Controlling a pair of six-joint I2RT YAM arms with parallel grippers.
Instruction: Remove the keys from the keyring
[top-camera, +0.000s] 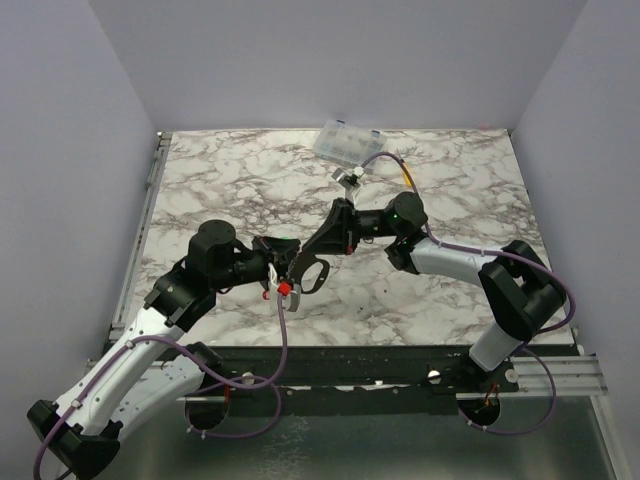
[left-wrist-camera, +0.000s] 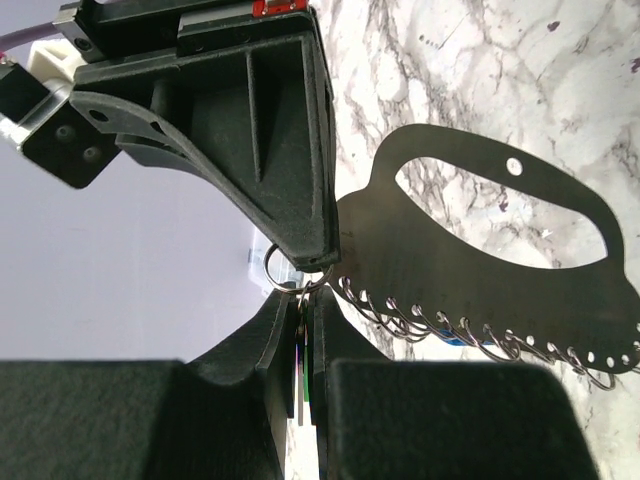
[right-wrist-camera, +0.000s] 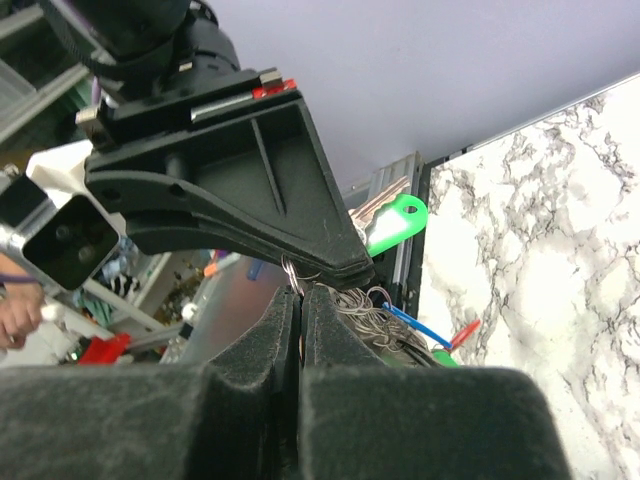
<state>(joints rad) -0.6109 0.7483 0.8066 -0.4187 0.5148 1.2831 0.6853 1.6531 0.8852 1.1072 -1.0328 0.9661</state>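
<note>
The keyring (left-wrist-camera: 480, 255) is a dark flat plate with a D-shaped opening and a row of wire loops along one edge. It hangs between both arms above the table and also shows in the top view (top-camera: 311, 275). My right gripper (right-wrist-camera: 300, 298) is shut on the keyring's edge. My left gripper (left-wrist-camera: 303, 300) is shut on a thin key tag (left-wrist-camera: 301, 385) with a green edge, which hangs from a small split ring (left-wrist-camera: 284, 268). More keys hang off the loops: a green tag (right-wrist-camera: 398, 222), a blue one (right-wrist-camera: 415, 325) and a red one (right-wrist-camera: 465, 332). In the top view a red cable plug shows below my left gripper (top-camera: 277, 272), close to my right gripper (top-camera: 330, 240).
A clear plastic compartment box (top-camera: 345, 143) lies at the back edge of the marble table (top-camera: 220, 190). Purple walls close in the left, right and back. A metal rail (top-camera: 148, 200) runs along the table's left side.
</note>
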